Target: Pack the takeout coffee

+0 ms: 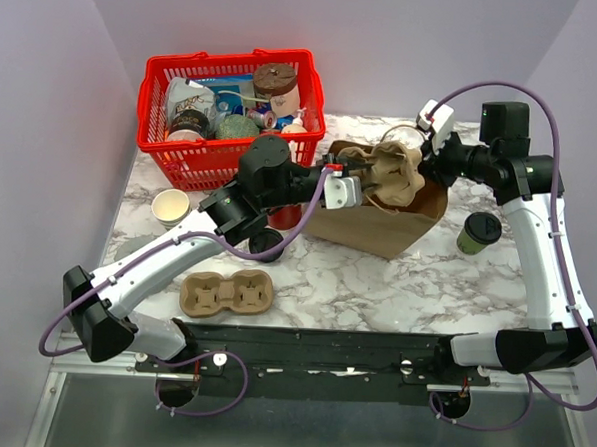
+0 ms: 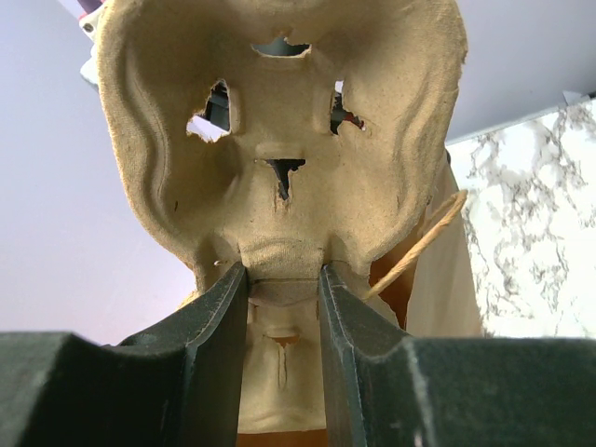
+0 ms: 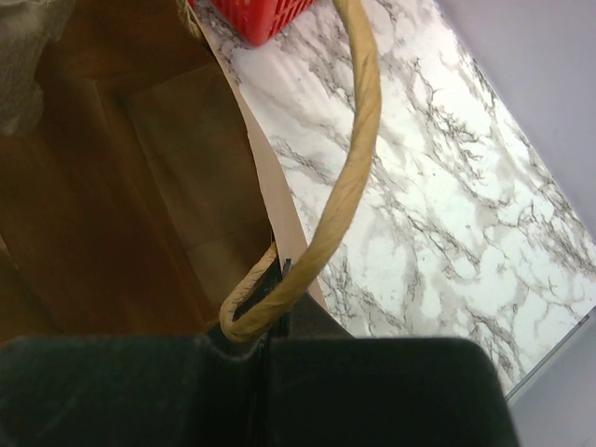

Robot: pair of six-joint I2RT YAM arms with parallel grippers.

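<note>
The takeout coffee (image 1: 478,233), a green cup with a black lid, stands on the marble table right of the brown paper bag (image 1: 379,213). My left gripper (image 1: 346,168) (image 2: 284,279) is shut on the middle tab of a cardboard cup carrier (image 1: 386,173) (image 2: 279,140) and holds it over the bag's mouth. My right gripper (image 1: 419,155) (image 3: 279,279) is shut on the bag's rim (image 3: 279,214), just where the twine handle (image 3: 354,140) is fixed. The bag's brown inside (image 3: 112,186) fills the left of the right wrist view.
A red basket (image 1: 155,86) full of goods stands at the back left. A second cup carrier (image 1: 227,293) lies near the front edge. A lidless cream cup (image 1: 170,207) stands left of the left arm, and a black lid (image 1: 265,244) lies under it.
</note>
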